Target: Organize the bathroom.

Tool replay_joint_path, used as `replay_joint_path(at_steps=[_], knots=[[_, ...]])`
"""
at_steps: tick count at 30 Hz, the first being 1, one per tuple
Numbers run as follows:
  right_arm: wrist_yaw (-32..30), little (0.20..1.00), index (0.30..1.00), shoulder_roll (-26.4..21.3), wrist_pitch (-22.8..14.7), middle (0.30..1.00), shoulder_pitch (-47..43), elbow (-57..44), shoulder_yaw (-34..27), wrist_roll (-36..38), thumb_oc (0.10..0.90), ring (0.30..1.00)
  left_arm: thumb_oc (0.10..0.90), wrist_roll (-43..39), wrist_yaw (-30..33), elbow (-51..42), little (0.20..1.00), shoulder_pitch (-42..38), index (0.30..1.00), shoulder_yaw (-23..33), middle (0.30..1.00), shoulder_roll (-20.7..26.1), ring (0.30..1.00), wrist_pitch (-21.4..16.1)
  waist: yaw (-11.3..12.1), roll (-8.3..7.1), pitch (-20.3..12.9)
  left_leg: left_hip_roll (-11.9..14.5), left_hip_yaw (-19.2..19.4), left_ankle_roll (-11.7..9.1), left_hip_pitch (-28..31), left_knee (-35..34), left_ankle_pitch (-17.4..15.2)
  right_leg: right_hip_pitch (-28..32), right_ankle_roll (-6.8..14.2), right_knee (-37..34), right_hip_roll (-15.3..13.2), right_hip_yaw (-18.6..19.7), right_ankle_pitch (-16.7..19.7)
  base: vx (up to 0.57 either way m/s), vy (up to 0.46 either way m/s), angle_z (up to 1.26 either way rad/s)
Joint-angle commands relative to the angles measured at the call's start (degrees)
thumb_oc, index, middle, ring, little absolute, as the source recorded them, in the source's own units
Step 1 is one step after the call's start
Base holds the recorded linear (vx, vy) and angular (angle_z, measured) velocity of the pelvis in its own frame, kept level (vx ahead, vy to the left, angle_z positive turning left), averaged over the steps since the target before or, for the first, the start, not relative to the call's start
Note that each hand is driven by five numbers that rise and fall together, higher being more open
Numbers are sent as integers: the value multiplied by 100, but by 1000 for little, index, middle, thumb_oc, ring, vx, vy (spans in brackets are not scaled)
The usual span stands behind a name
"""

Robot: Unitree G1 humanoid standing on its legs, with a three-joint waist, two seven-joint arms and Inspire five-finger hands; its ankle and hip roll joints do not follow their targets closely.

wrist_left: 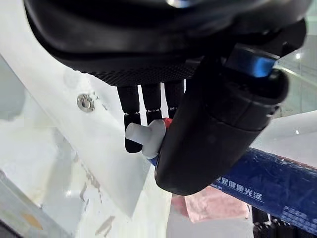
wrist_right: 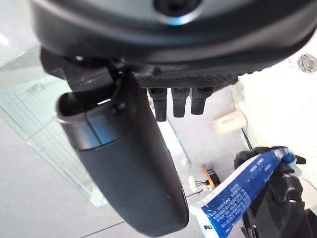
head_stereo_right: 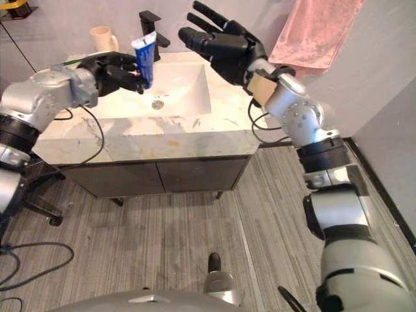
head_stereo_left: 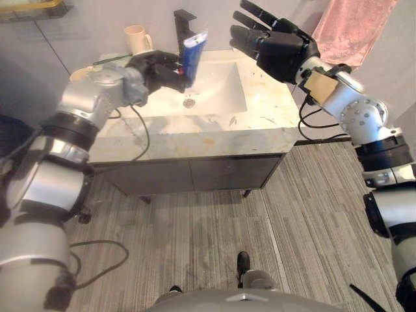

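Blue and white, the toothpaste tube (head_stereo_left: 194,55) stands upright over the back of the sink basin (head_stereo_left: 221,91), clamped in the robot's left hand (head_stereo_left: 159,68), whose fingers and thumb are curled round its lower end; the left wrist view shows the white cap (wrist_left: 146,139) poking out past the fingers. The tube is off the marble counter (head_stereo_left: 266,120) and just in front of the black faucet (head_stereo_left: 183,23).

The right hand (head_stereo_right: 224,45) hovers above the counter's back right part, near the tube but apart from it, fingers spread and straight, holding nothing.

A cream mug (head_stereo_left: 137,38) stands at the back left corner of the counter, with what looks like a toothbrush (head_stereo_left: 114,60) lying near it. A pink towel (head_stereo_left: 351,29) hangs on the wall behind the right edge.

Judging from this, the tidying is mid-way at best: the tube is picked up but not yet put anywhere. It probably belongs in or beside the mug, or may be about to pass to the open right hand. The toothbrush looks unplaced as well, so several steps seem left.
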Motion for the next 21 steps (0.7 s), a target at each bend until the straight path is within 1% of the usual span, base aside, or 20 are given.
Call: replay_joint_path(at_steps=[1, 6, 9, 13, 18, 21], knots=[[430, 900, 900, 234, -275, 900, -793, 131, 120, -289, 800, 900, 400, -374, 193, -286, 300, -628, 300, 189, 300, 252, 300, -427, 97, -111, -724, -319, -537, 324, -213, 411, -334, 370, 192, -48, 373, 249, -787, 0, 0, 0], [579, 900, 900, 434, -281, 900, -724, 148, 258, -512, 800, 900, 400, -354, 218, -293, 300, -475, 300, 257, 300, 37, 300, -491, 99, -113, -676, -325, -573, 339, -219, 433, -335, 383, 180, -48, 376, 291, -788, 0, 0, 0], [692, 900, 900, 466, -331, 900, -738, 181, 312, -566, 800, 900, 400, -249, 250, -299, 300, -454, 300, 252, 300, -55, 300, -502, 98, -118, -650, -321, -583, 343, -222, 417, -319, 386, 180, -48, 372, 298, -787, 0, 0, 0], [748, 900, 900, 425, -434, 900, -775, 239, 338, -664, 800, 900, 400, -179, 287, -283, 300, -448, 300, 224, 300, -75, 300, -535, 106, -132, -632, -325, -603, 337, -220, 409, -317, 385, 190, -48, 362, 280, -781, 0, 0, 0], [731, 900, 900, 363, -541, 900, -888, 294, 321, -774, 800, 900, 400, -40, 196, -246, 300, -445, 300, 244, 300, -40, 300, -465, 111, -152, -637, -321, -581, 338, -221, 446, -337, 397, 191, -48, 364, 271, -779, 0, 0, 0], [771, 900, 900, 208, -599, 900, -970, 348, 296, -779, 800, 900, 400, -9, 188, -199, 300, -415, 300, 262, 300, 14, 300, -456, 98, -164, -670, -309, -562, 337, -204, 458, -355, 412, 191, -48, 376, 279, -784, 0, 0, 0]])
